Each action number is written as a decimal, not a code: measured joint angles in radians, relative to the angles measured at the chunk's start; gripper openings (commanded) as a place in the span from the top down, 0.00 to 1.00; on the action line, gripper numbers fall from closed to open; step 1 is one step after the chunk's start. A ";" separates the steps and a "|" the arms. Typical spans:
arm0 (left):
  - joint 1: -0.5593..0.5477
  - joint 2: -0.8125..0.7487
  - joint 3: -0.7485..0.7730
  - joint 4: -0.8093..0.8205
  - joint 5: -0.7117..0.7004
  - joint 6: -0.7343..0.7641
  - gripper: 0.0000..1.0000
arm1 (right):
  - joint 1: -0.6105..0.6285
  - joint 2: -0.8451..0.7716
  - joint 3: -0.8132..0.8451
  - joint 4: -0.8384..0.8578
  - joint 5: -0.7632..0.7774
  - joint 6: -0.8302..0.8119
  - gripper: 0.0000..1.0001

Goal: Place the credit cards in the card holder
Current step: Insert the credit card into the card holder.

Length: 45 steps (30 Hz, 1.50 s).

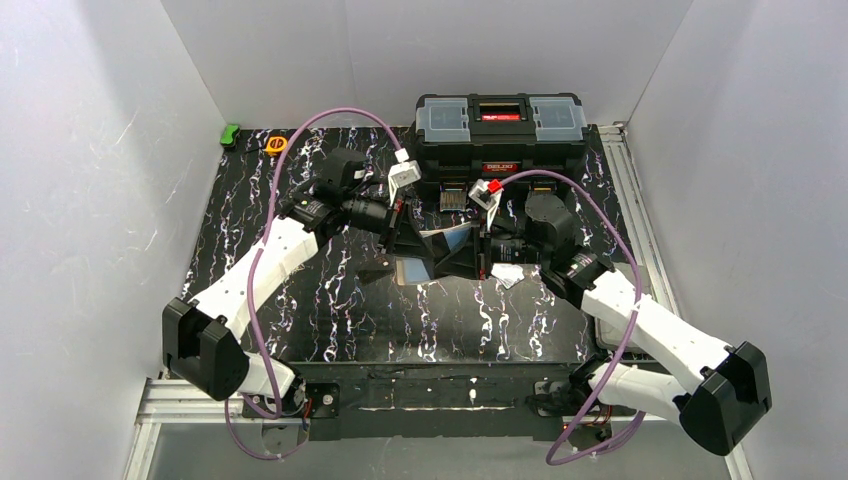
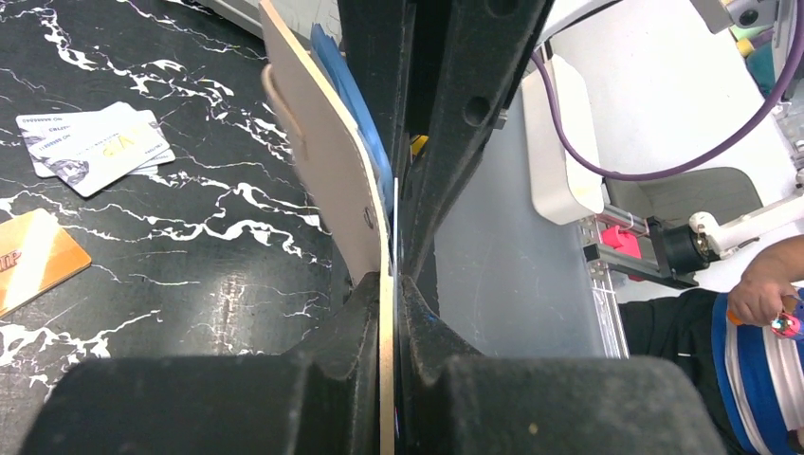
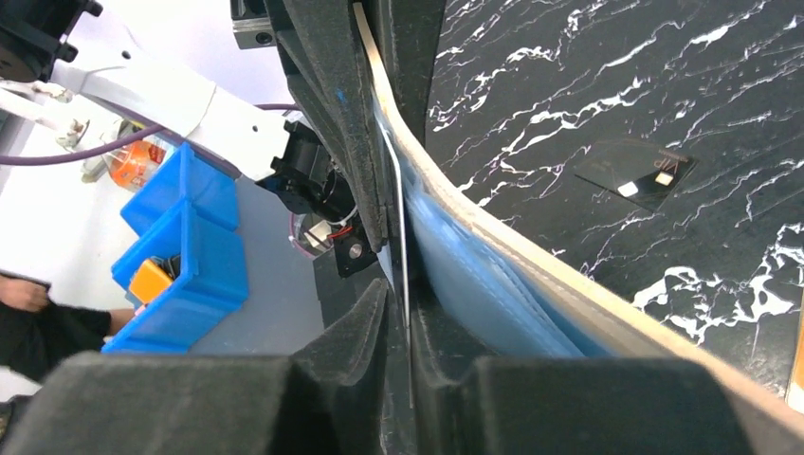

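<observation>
Both grippers meet over the middle of the table on the card holder (image 1: 445, 240), held up off the surface. Its cream cover (image 2: 322, 142) and pale blue inside (image 3: 465, 256) show. My left gripper (image 2: 393, 275) is shut on its cream flap. In my right gripper (image 3: 398, 294) a thin pale card (image 3: 393, 190), seen edge-on, reaches toward the blue inside. It lies against one finger, with a narrow gap to the other. The black credit card (image 3: 635, 171) and the orange one (image 2: 33, 261) lie flat on the table.
A big black toolbox (image 1: 500, 130) stands just behind the grippers. Two white cards (image 2: 90, 147) lie overlapped on the marbled top. A green item (image 1: 230, 133) and a small orange one (image 1: 277, 143) sit at the back left. White walls close three sides.
</observation>
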 measured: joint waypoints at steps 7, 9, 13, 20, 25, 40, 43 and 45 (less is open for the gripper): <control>0.003 0.000 -0.045 0.045 -0.021 -0.024 1.00 | 0.004 -0.024 0.002 -0.110 0.076 -0.017 0.42; 0.003 0.000 -0.076 0.048 -0.018 -0.022 1.00 | -0.003 -0.037 0.001 -0.154 0.107 -0.031 0.41; 0.002 0.007 -0.174 0.036 -0.011 -0.012 1.00 | -0.027 -0.076 -0.017 -0.225 0.174 -0.060 0.40; -0.006 0.175 -0.267 0.034 0.001 0.024 1.00 | -0.054 -0.145 -0.069 -0.302 0.241 -0.088 0.40; -0.014 0.330 -0.291 0.046 -0.024 0.059 1.00 | -0.065 -0.106 -0.110 -0.302 0.241 -0.085 0.45; -0.020 0.528 -0.269 0.064 -0.193 0.048 0.37 | -0.066 0.122 -0.134 -0.255 0.164 -0.060 0.59; -0.021 0.520 -0.250 0.043 -0.137 0.019 0.02 | -0.066 0.154 -0.134 -0.245 0.146 -0.060 0.64; -0.022 0.497 -0.245 0.047 -0.130 0.018 0.02 | -0.066 0.180 -0.134 -0.245 0.134 -0.060 0.67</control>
